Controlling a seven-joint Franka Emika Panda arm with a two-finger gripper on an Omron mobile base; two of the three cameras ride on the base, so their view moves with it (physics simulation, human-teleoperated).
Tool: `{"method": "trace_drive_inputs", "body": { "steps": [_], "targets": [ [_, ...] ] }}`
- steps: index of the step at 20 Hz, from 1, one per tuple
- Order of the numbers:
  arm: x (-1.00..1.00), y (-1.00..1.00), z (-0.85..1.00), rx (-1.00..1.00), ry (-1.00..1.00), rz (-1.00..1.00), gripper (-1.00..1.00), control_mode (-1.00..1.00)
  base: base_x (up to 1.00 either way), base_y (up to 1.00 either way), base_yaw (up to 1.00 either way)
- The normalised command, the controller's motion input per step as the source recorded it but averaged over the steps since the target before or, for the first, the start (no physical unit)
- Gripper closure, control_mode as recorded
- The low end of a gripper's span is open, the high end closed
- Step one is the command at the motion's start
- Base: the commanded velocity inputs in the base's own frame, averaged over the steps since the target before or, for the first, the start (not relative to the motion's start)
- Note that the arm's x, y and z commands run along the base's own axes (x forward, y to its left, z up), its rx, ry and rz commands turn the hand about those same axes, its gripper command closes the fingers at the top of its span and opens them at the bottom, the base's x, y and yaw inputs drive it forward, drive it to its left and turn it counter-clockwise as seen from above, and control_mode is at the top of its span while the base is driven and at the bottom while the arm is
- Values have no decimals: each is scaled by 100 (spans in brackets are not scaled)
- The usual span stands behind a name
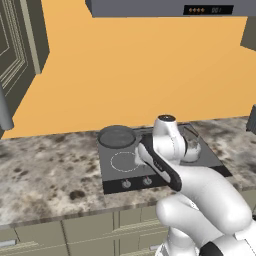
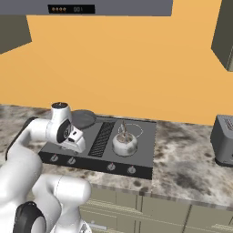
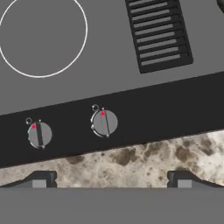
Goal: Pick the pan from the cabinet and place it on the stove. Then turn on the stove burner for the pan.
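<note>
1. The granite counter runs across both base views under an orange wall, with the range hood along the top edge.
2. The left base view takes in the cabinet at its left edge. The right base view instead takes in a grey toaster on the counter well to the right of the cooktop.
3. The stove sits in the counter. The right base view shows its ribbed grille down the middle and four knobs along the front strip. In the left base view the arm covers much of the stove's right half.
4. The white arm bends up from the base and folds forward, with the wrist turned down over the stove's front left part.
5. The pan rests on the stove's rear left corner, behind the front left burner ring. Its handle cannot be made out.
6. A silvery kettle stands on the right half of the stove, clear in the right base view.
7. The gripper has its fingers spread wide and holds nothing. In the hand view the tips hang above the counter edge, just in front of the knob strip.
8. The hand view shows two knobs up close: the left knob and the next knob, each with a red mark near its top. The second lies roughly between the fingertips, and neither is touched.
</note>
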Motion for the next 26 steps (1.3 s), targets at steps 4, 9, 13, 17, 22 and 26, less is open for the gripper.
{"method": "trace_drive_inputs", "body": {
  "steps": [4, 9, 13, 17, 22, 26],
  "targets": [
    [0, 0, -30, 0, 0, 10, -100, -100, 0, 0, 0],
    [14, 1, -28, 0, 0, 9, -100, -100, 0, 0, 0],
    [17, 1, -22, 0, 0, 9, -100, -100, 0, 0, 0],
    [10, 1, -18, 0, 0, 9, -100, -100, 0, 0, 0],
    [1, 4, -16, 0, 0, 7, -100, -100, 0, 0, 0],
    [0, 7, -18, 0, 0, 6, -100, -100, 0, 0, 0]
  ]
}}
